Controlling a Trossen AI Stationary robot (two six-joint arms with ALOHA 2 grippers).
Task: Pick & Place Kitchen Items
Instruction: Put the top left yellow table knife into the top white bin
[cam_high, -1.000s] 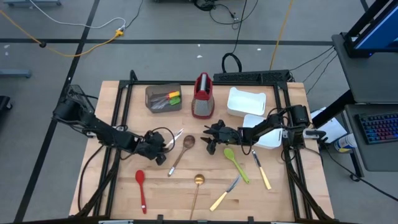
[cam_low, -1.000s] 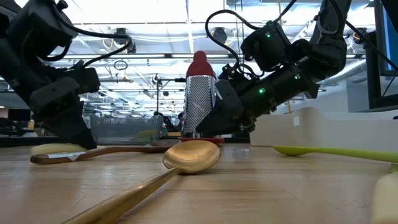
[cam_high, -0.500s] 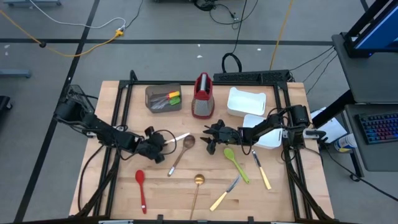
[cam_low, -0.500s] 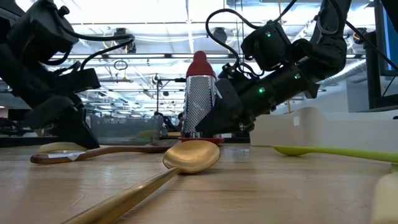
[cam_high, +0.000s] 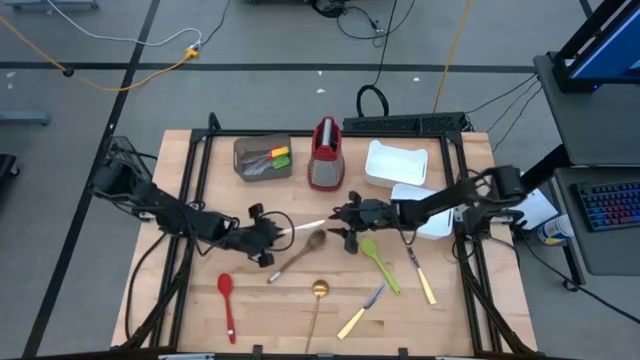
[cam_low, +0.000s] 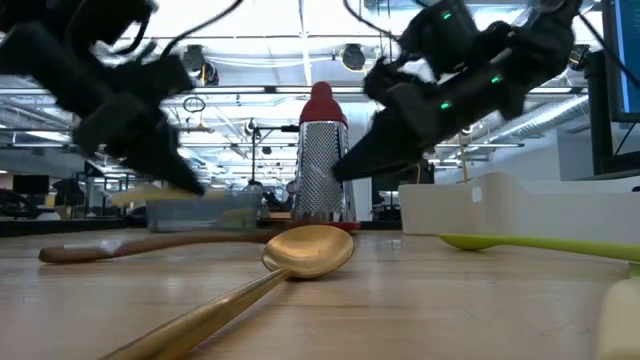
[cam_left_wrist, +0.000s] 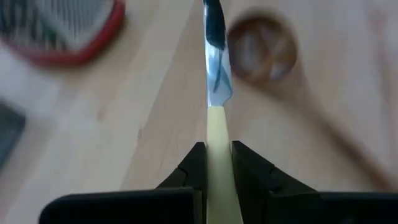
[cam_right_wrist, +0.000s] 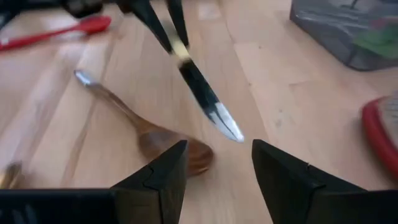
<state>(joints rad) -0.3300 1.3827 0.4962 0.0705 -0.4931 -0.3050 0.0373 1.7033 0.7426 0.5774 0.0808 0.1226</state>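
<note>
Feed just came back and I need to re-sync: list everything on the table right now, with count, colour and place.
Held knife: 1, yellow handle, steel blade, lifted at table centre.
Wooden spoon: 1, brown, centre, lying flat.
Gold spoon: 1, near front edge.
Red spoon: 1, front left.
Green spoon: 1, right of centre.
Loose knives: 2, yellow handles, one front centre, one right.
Grater: 1, red and steel, upright at the back.
Bin: 1, grey, back left, utensils inside.
White trays: 2, back right.
Table: 1, light wood.
Left gripper: shut on the knife's handle.
Right gripper: open, facing the blade tip.
</note>
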